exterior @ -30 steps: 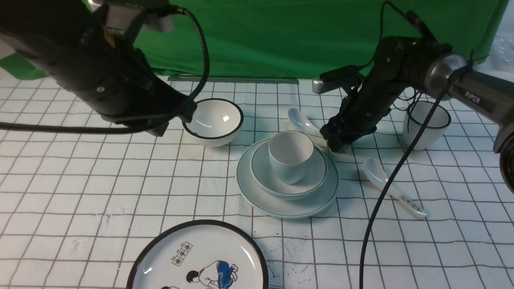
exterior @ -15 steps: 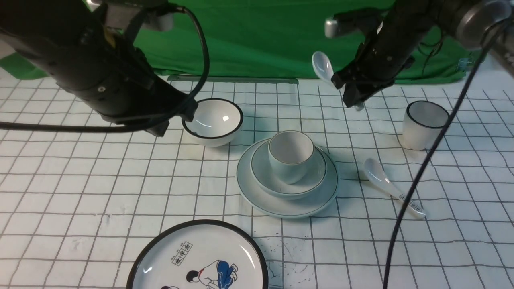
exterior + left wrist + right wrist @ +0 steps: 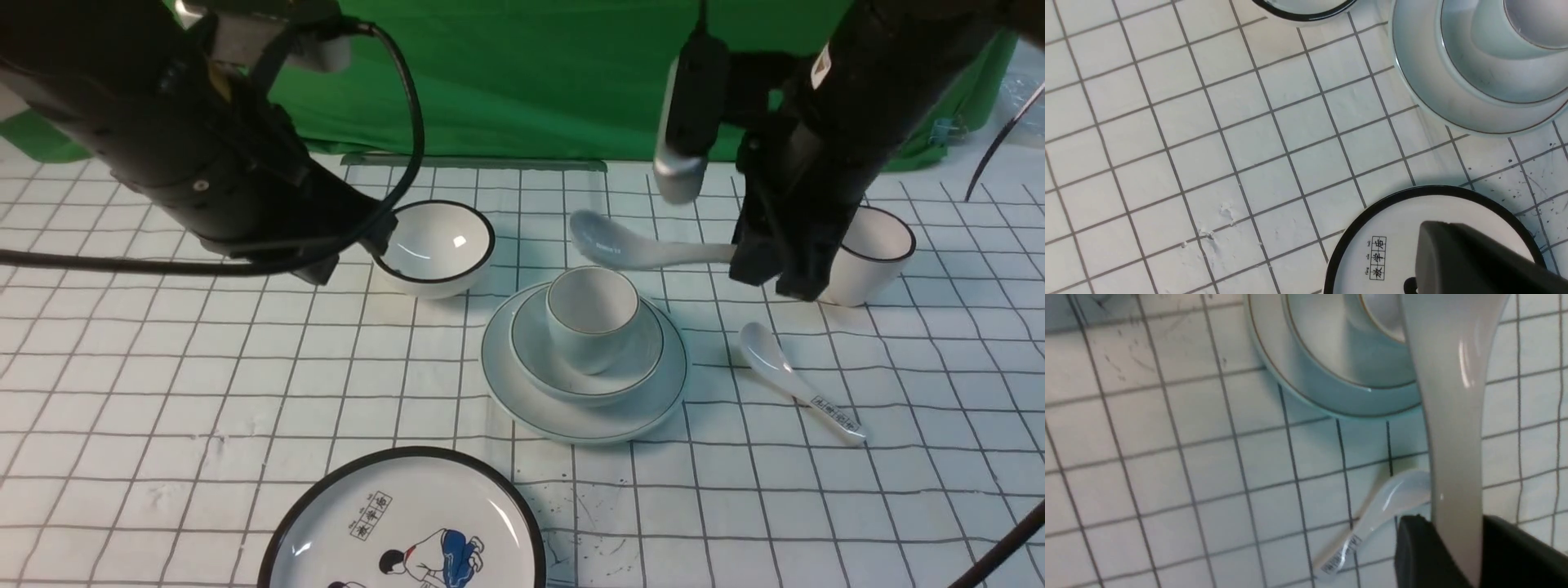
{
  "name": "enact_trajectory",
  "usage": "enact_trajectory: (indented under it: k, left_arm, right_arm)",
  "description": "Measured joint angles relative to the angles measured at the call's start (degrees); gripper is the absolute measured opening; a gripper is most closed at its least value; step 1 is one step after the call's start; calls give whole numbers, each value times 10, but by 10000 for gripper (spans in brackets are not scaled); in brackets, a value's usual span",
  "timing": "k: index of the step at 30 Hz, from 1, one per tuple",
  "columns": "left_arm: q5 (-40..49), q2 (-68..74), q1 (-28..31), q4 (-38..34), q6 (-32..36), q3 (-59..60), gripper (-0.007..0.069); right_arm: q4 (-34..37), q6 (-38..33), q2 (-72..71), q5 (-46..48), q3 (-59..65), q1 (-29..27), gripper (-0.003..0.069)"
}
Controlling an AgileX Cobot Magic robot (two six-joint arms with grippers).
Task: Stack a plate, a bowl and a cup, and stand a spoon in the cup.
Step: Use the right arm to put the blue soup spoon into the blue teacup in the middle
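Pinching the handle end of a plain glossy white ceramic soup spoon (image 3: 637,249), the right fingers (image 3: 1412,555) hold it clear of the worktop (image 3: 163,367), a white cloth with a dark grid. The spoon lies nearly level in the air, its scoop pointing toward the robot's left and hanging just behind the far rim of the small handleless pale bluish-white cup (image 3: 592,314). That cup stands upright in the shallow pale bluish-white bowl (image 3: 637,359), which in turn rests on the wide pale bluish-white plate (image 3: 508,384) near the middle of the worktop. To the right of the plate lies a second white spoon with a printed label on its handle (image 3: 796,384), flat on the cloth and apart from the plate. A white cup with a bold black rim (image 3: 878,253) stands partly hidden behind the right fingers. On the left, the left fingers (image 3: 1474,261) are pressed together and grip nothing, hanging above a black-rimmed plate with a cartoon figure (image 3: 404,531) at the near edge. A deeper white bowl with a thick black rim (image 3: 437,245) sits behind and left of the stack.
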Motion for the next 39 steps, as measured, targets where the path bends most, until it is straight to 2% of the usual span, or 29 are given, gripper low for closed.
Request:
enact_trajectory:
  k: [5, 13, 17, 28, 39]
  left_arm:
    - [-7, 0, 0, 0, 3, 0, 2]
    - [-13, 0, 0, 1, 3, 0, 2]
    - [-17, 0, 0, 1, 3, 0, 2]
    - [-24, 0, 0, 1, 8, 0, 2]
    - [-28, 0, 0, 1, 22, 0, 2]
  right_arm:
    - [-88, 3, 30, -36, 2, 13, 188]
    - [-136, -13, 49, -108, 2, 31, 188]
    - [-219, -49, 57, -124, 2, 52, 188]
    - [-232, -142, 57, -107, 2, 69, 188]
    - [-235, -242, 57, -185, 2, 70, 188]
